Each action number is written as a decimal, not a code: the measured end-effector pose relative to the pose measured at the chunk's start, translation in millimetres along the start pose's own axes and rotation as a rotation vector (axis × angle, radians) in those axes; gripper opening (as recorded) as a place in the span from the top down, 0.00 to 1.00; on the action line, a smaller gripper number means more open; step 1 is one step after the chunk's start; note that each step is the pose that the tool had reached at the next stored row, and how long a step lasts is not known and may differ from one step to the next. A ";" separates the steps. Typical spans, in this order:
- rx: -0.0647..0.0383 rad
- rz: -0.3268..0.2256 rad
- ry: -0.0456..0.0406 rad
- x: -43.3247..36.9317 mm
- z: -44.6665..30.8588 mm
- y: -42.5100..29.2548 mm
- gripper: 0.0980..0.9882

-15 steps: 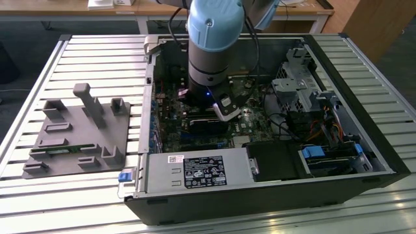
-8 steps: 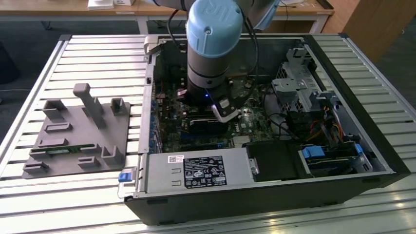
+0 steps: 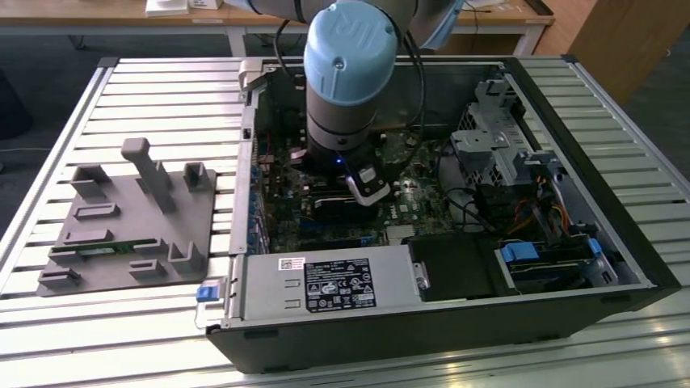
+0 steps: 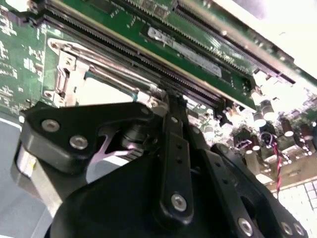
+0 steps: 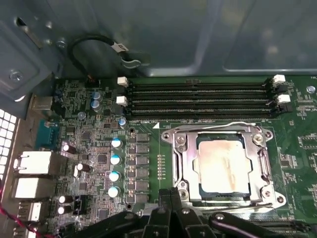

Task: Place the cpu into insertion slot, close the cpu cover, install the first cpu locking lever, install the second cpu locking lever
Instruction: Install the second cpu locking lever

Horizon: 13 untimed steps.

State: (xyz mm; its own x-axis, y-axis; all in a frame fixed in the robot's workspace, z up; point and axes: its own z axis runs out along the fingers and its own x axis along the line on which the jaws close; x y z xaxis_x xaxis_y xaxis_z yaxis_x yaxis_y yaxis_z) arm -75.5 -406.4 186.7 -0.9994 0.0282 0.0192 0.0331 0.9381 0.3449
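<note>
We are hovering our end effector [image 5: 171, 218], fingers drawn narrow and empty, just at the lower-left corner of the cpu cover [image 5: 181, 158] framing the seated cpu [image 5: 221, 163].

Open computer case [image 3: 603, 267] lies on slatted table [image 3: 151, 89]. Robot arm [image 3: 347, 89] reaches down into the case; hand [image 3: 361, 190] low over green motherboard [image 3: 313, 222]. Grey fixture plate [image 3: 129, 222] sits at the exterior view's left.

Around me I see a worktop [image 3: 603, 97] made of pale metal slats. Behind it stands a wooden desk [image 3: 129, 18] with white legs. At the exterior view's right there is a brown wooden panel [image 3: 615, 36]. The floor [image 3: 44, 61] is dark grey.
</note>
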 end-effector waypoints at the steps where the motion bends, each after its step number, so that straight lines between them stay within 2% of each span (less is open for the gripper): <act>1: -0.002 0.000 0.0001 0.1 0.0 -0.1 0.99; 6: -0.006 0.000 0.0001 0.2 -2.4 0.8 0.99; 13: -0.006 0.001 0.0001 0.6 -19.9 7.2 0.99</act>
State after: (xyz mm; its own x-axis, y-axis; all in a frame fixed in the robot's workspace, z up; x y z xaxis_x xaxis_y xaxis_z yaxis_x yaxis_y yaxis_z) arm -75.7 -406.5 207.9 -0.9994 0.0287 0.0195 0.0337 0.9360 0.3503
